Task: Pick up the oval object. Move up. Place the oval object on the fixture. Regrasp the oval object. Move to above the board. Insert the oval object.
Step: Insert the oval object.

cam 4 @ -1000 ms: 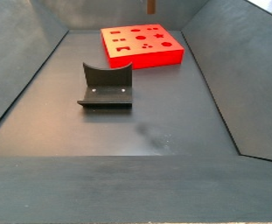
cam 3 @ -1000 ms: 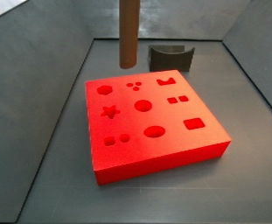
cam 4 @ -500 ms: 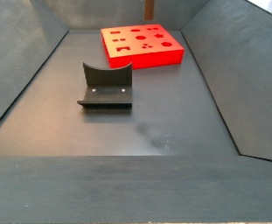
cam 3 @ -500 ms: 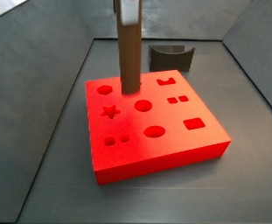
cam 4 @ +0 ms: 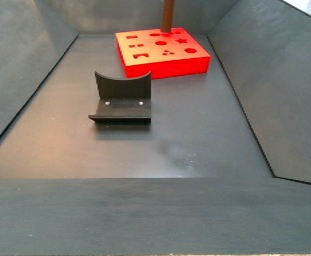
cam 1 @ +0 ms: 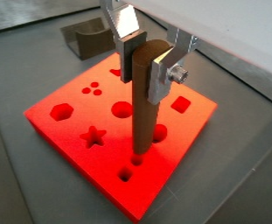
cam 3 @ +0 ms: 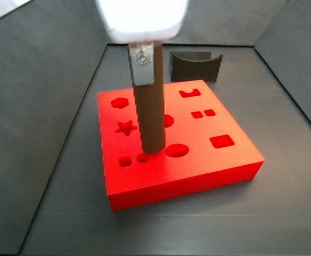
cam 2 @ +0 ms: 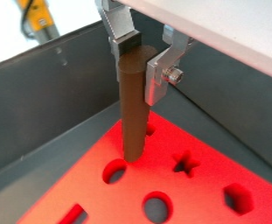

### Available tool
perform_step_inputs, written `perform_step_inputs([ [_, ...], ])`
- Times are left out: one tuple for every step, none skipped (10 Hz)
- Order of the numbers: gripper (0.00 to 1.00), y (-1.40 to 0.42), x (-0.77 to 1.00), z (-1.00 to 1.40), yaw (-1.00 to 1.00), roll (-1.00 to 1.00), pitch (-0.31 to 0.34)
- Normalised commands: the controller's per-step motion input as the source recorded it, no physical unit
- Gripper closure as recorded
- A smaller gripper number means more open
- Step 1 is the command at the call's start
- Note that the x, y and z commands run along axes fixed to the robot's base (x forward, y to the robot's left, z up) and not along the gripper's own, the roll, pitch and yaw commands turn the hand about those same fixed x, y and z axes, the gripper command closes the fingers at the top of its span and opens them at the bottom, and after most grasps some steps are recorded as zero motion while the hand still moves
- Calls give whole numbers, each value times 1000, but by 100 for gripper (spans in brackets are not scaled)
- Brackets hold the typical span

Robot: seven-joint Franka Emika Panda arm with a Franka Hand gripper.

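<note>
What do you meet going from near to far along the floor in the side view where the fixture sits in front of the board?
Fixture → board → oval object, standing upright over the board's far part, held in the gripper, which this view crops out but a side view shows.

The gripper is seen closed on the top of the peg, which is held upright. Directly beneath it, the peg's lower end is set at a small hole in the red board. The dark fixture is seen well behind the gripper, off the board.
</note>
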Motion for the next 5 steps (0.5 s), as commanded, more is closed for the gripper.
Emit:
perform_step_inputs([
  [100, 0, 651, 83, -360, 1, 86],
  [100, 49, 577, 174, -449, 0, 77],
  [100, 54, 609, 151, -371, 0, 117],
  [100, 0, 180, 69, 0, 0, 117],
  [100, 0, 29, -74, 0, 0, 0],
])
